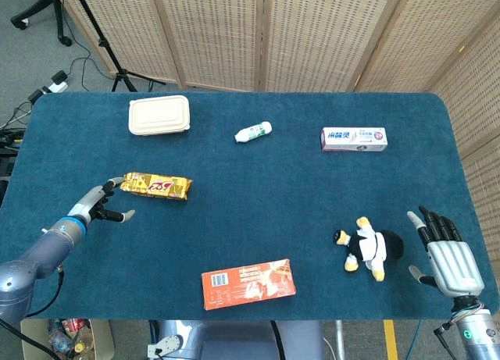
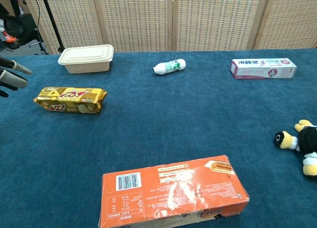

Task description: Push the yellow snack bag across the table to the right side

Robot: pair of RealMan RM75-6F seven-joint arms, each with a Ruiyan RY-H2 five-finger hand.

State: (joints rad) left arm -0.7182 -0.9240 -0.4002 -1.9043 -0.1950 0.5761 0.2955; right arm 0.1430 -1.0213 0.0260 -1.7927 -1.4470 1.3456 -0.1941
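Observation:
The yellow snack bag (image 1: 157,187) (image 2: 70,100) lies flat on the left part of the blue table. My left hand (image 1: 100,206) (image 2: 11,78) hovers just left of the bag's end, fingers spread, holding nothing and not touching it. Only its fingertips show at the chest view's left edge. My right hand (image 1: 447,254) hovers open over the table's front right corner, fingers pointing away from me; the chest view does not show it.
A beige lunch box (image 1: 159,115) (image 2: 86,58) stands behind the bag. A white bottle (image 1: 253,132) (image 2: 169,67) and a toothpaste box (image 1: 355,139) (image 2: 263,68) lie further right. A penguin plush (image 1: 367,247) (image 2: 301,145) and an orange box (image 1: 248,283) (image 2: 172,193) lie near the front.

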